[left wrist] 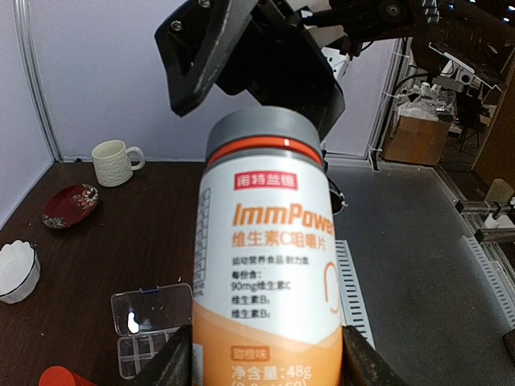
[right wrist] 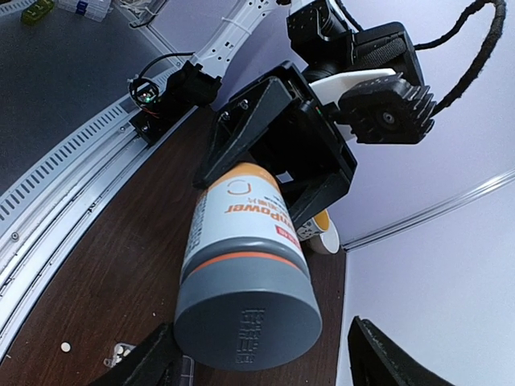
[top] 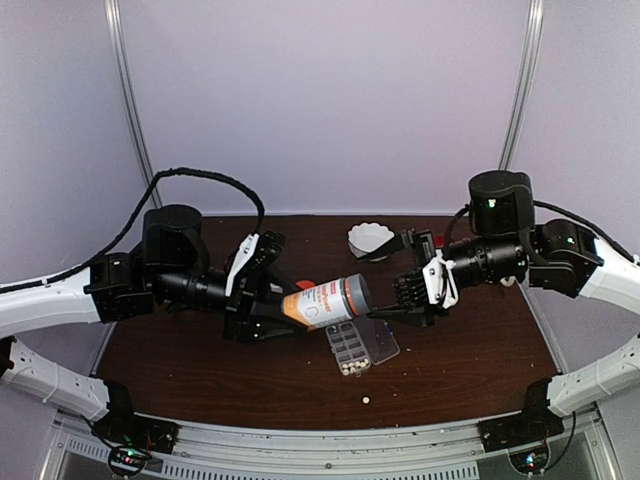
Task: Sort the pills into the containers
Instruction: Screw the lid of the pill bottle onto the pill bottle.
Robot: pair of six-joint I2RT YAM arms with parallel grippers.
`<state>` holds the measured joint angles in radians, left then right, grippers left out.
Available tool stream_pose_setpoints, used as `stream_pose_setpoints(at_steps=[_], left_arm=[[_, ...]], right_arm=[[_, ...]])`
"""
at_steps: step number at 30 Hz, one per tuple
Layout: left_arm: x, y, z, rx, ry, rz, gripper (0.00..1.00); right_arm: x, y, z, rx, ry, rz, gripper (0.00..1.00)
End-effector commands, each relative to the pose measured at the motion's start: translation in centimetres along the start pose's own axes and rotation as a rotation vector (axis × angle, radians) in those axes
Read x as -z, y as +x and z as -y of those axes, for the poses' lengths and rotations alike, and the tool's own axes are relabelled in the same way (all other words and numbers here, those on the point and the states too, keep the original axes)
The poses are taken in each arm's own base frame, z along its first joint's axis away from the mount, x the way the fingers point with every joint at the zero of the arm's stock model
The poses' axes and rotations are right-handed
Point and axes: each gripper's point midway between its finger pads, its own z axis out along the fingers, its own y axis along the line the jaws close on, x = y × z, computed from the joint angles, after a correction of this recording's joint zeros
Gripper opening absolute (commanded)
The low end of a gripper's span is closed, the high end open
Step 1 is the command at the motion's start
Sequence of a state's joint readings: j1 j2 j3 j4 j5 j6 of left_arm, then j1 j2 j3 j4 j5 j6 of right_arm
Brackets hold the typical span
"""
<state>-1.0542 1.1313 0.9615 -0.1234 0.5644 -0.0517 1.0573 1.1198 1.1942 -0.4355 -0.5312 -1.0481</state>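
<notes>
1. Top external view: the left end effector [top: 283, 312] clamps the base of a white-and-orange plastic bottle [top: 322, 303] with a grey cap [top: 356, 295], held level above the dark brown surface [top: 200, 370].
2. The right end effector [top: 398, 298] stands open, its fingers [right wrist: 386, 358] either side of the cap.
3. The clear flat rectangular plastic organizer box [top: 362, 345] lies beneath the cap, between both end effectors, with tiny round cream-white pills [top: 350, 368] in its near cells.
</notes>
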Motion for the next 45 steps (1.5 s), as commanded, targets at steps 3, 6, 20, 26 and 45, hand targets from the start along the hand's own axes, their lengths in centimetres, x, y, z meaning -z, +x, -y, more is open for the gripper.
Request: stream_pose_setpoints(at_steps=[3,6,20,26,45], left_arm=[[0.3,-2.6,0.2,-0.039,0.019,0.066,0.00],[0.3,-2.6,0.3,-0.040,0.021,0.067,0.00],[0.4,-2.7,-0.1,-0.050,-0.001,0.061,0.00],[0.6,-2.6,-1.4,-0.122,-0.085,0.038,0.00],[2.4,-3.8,-7.5,-0.587,-0.492,0.012,0.00]], right_arm=[[0.2,-1.4,0.4,-0.005,-0.029,0.030,0.71],[0.0,-1.3,0.2,-0.008,-0.040,0.026,0.69],[-0.2,-2.2,0.2,-0.110,-0.076,0.061,0.45],[-1.0,-2.5,1.8,-0.333,-0.064,0.053,0.44],[-3.5,-2.5,3.4,-1.101,-0.091,0.057,0.28]])
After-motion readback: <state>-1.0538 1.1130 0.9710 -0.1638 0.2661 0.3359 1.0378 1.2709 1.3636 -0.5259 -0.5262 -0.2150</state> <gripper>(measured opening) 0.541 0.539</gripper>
